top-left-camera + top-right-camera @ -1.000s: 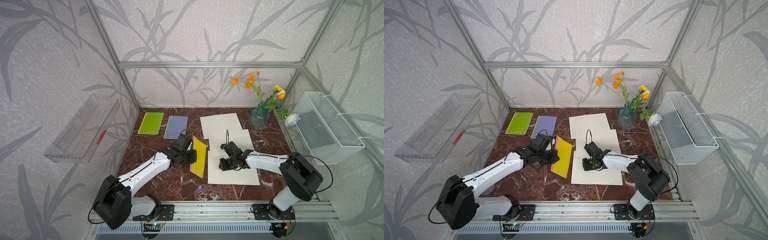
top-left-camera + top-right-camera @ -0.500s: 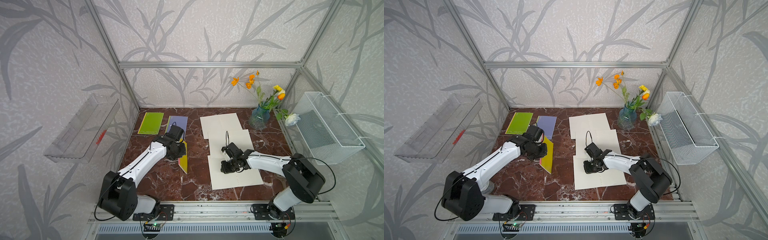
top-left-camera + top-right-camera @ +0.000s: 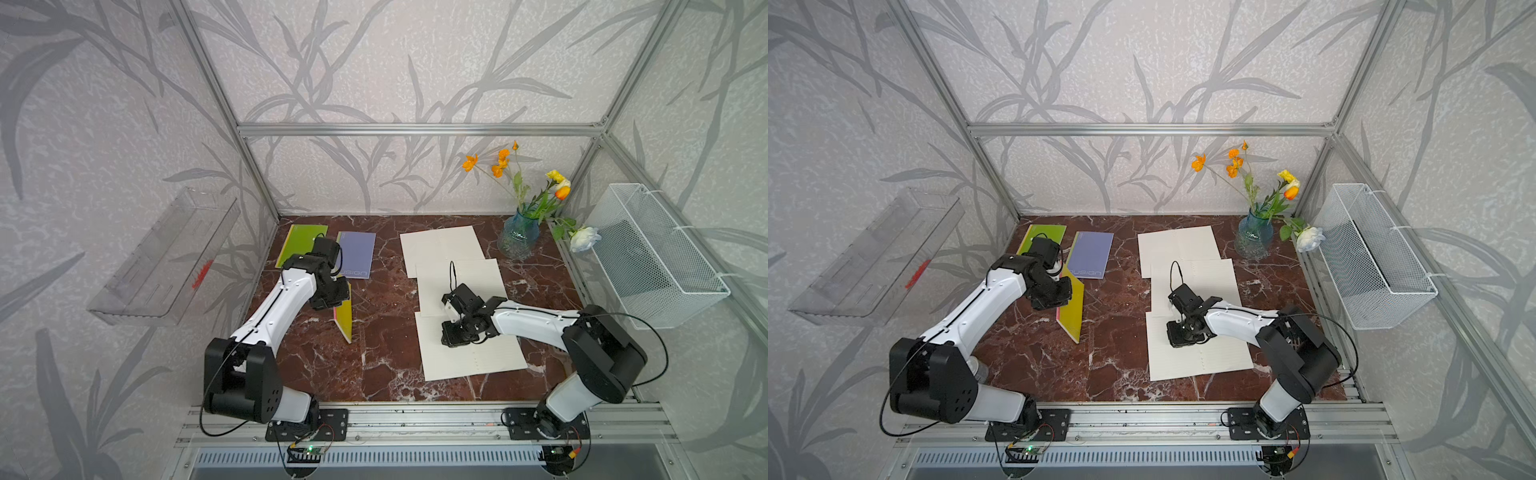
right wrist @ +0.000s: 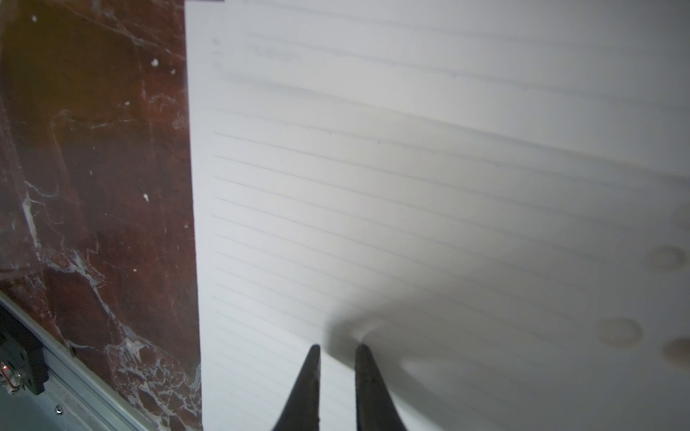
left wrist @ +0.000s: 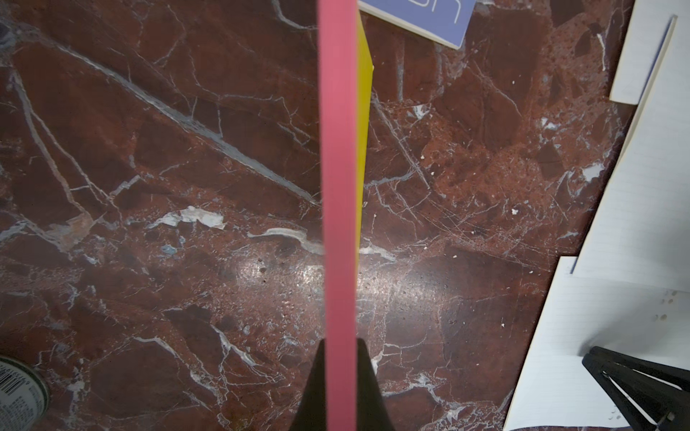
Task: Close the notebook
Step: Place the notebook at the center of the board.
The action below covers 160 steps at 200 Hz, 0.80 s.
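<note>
- The left tool [image 5: 339, 388] is clamped tight on the pink-and-yellow notebook [image 3: 344, 316]; in the left wrist view its dark fingers [image 5: 317, 384] pinch the pink edge on both sides, with no gap showing.
- That notebook is carried nearly on edge, its lower corner close to or touching the marble counter [image 3: 374, 357]; which of the two I cannot tell; the yellow face shows in both top views, and it looks shut already.
- The right tool [image 4: 338, 388] is narrowly parted and grips nothing; its tips press or hover on the lined page of the nearest open notebook [image 3: 469, 353], on the half towards the middle of the counter; contact cannot be confirmed, though the shadow under the tips suggests it is very close.
- Step in hand, as I judge it: the left arm is putting a finished notebook aside near the purple notebook [image 3: 356, 259] and the green notebook [image 3: 300, 243], both lying shut at the back of the counter; the right arm is readying the next open one.
- Next move calls for laying the yellow notebook flat and letting go; then lifting one half of the open notebook by its free edge and folding it over the spine, while two more open notebooks [image 3: 457, 278] wait behind it, overlapping; the glass vase of flowers [image 3: 519, 237] stands just beside the rearmost, so sweeps there need care.
</note>
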Available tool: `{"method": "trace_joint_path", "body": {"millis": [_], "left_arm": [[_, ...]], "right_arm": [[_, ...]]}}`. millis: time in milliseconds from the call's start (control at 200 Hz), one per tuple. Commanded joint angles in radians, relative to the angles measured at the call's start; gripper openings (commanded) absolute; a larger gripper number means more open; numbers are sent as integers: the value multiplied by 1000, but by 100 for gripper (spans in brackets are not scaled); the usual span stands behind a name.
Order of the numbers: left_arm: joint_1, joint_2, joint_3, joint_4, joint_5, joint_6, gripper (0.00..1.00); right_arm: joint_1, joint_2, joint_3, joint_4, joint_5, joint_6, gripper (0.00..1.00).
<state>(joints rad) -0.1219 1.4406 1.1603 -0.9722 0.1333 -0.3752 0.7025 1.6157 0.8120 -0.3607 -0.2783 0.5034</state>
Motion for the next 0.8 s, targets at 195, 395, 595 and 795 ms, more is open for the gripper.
{"method": "trace_joint_path", "body": {"millis": [195,395,595,795], "left_arm": [[81,59,21,-38,-14,88,1],[110,74,29,-49,-74,82,11],[146,70,33,-58,-165,58,26],[175,54,32,-62,-220,36,32]], "right_arm": [[9,55,-36,-65,-15,-5,19],[9,51,-44,-63,-13,0,19],[9,55,-53,-51,-18,3,19],[10,56,-61,-33,-25,11,19]]}}
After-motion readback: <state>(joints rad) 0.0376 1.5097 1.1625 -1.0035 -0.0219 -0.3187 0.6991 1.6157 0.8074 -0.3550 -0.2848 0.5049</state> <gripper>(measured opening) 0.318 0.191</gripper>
